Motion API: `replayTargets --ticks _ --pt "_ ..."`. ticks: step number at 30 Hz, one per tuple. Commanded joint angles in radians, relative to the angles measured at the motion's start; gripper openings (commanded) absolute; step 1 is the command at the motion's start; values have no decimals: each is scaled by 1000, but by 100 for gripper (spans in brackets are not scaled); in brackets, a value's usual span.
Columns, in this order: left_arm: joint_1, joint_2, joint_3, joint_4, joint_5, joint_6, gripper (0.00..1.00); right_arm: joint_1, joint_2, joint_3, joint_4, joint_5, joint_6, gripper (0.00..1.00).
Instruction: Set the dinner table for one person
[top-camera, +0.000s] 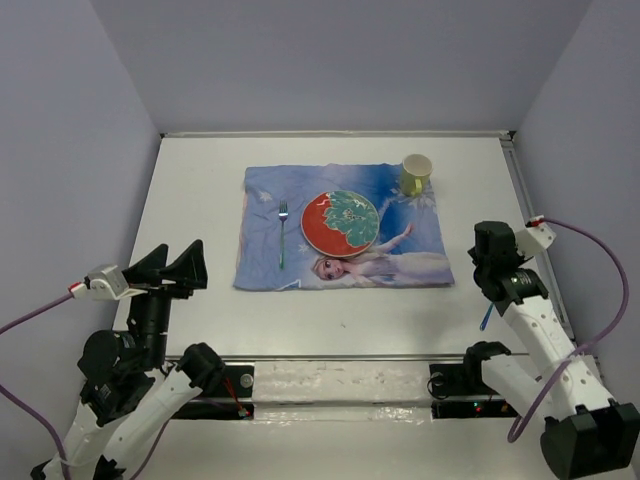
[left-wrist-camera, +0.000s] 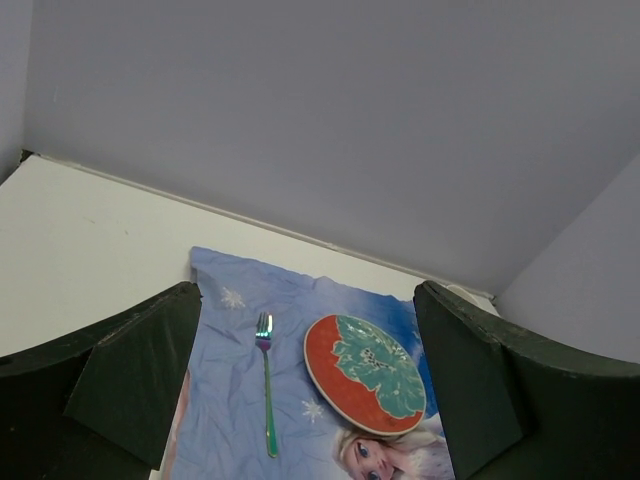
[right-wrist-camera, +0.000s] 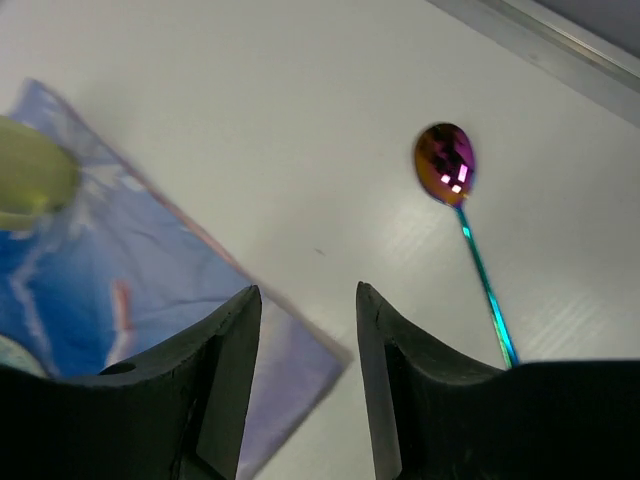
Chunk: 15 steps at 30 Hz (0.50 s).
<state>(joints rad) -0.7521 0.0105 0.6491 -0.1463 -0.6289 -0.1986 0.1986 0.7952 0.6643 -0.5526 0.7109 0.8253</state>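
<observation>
You have the dinner table (top-camera: 200, 200) under everything, off-white. The blue mat (top-camera: 268, 190) lies on its middle, toward the far side. Your left gripper (top-camera: 178, 262) is spread wide and holds nothing. The right gripper (right-wrist-camera: 305, 300) has only a narrow gap, also with nothing in it, above the mat's corner. The plate (top-camera: 340, 222) rests on the mat and the cup (top-camera: 415, 173) stands at its far right corner. The fork (top-camera: 282, 235) lies left of the plate. The spoon (right-wrist-camera: 465, 215) lies on bare table right of the mat.
</observation>
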Motion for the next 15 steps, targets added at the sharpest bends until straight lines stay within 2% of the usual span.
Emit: replayTargets --ticks 1,6,7,9,15 --pt "-16 -187 1 47 -2 11 99 -86 67 -12 -164 -57 66 51" --pt "-44 -199 3 42 -9 11 99 -194 96 -8 -144 -131 2 60" --pt "-50 -202 3 44 -12 11 99 -264 110 -17 -133 -207 -17 62" --pt "-55 -204 4 44 -14 11 99 -347 160 -17 -92 -293 -90 64" --pt "-72 -205 9 37 -8 2 99 -477 343 1 -43 -459 -164 64"
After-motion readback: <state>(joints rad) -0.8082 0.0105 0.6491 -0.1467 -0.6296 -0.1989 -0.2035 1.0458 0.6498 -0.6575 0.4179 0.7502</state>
